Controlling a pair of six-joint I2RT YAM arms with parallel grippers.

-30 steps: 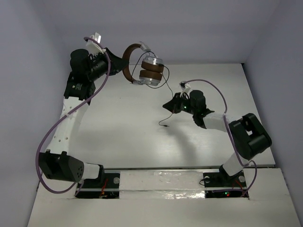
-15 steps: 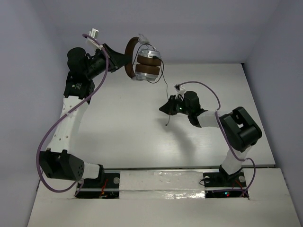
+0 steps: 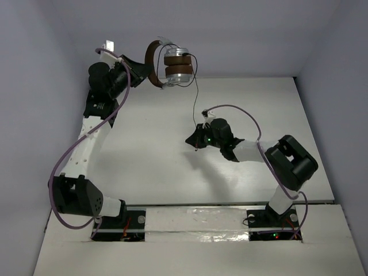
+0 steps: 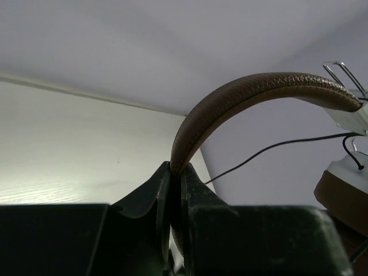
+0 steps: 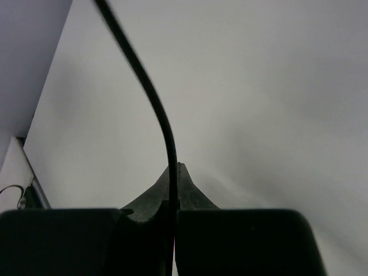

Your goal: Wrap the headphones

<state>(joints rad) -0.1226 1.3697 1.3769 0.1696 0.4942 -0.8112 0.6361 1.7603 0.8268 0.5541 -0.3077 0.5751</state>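
- The headphones (image 3: 170, 62) are shown at the upper centre of the overhead view. They are held up clear of the white table (image 3: 144, 155), against the pale back wall (image 3: 253, 34).
- The left gripper (image 3: 142, 68), at the upper left of the overhead view, is closed on the brown headband (image 3: 150, 59).
- In the left wrist view the headband is seen pinched between the two dark fingers (image 4: 141, 198) at the lower centre. It rises from them in an arc toward the upper right of the frame.
- The two silver cups (image 3: 179, 73) are shown one above the other to the right of the headband, with the brown ear pads (image 3: 174, 65) pressed together between them.
- One ear pad is cut off by the right edge of the left wrist view, and wire sliders are visible above it.
- The thin dark cord (image 3: 196, 100) runs from the cups down the middle of the overhead view to the right gripper (image 3: 192, 141), which is seen just below the frame's centre.
- The right gripper is closed on the cord. In the right wrist view the cord emerges from the pinched fingertips (image 5: 185, 187) at the lower centre and curves to the upper left of the frame, with the table behind it.
- The free end of the cord can just be made out below the right gripper.
- A purple cable (image 3: 60, 167) is looped along the left arm on the left side of the overhead view.
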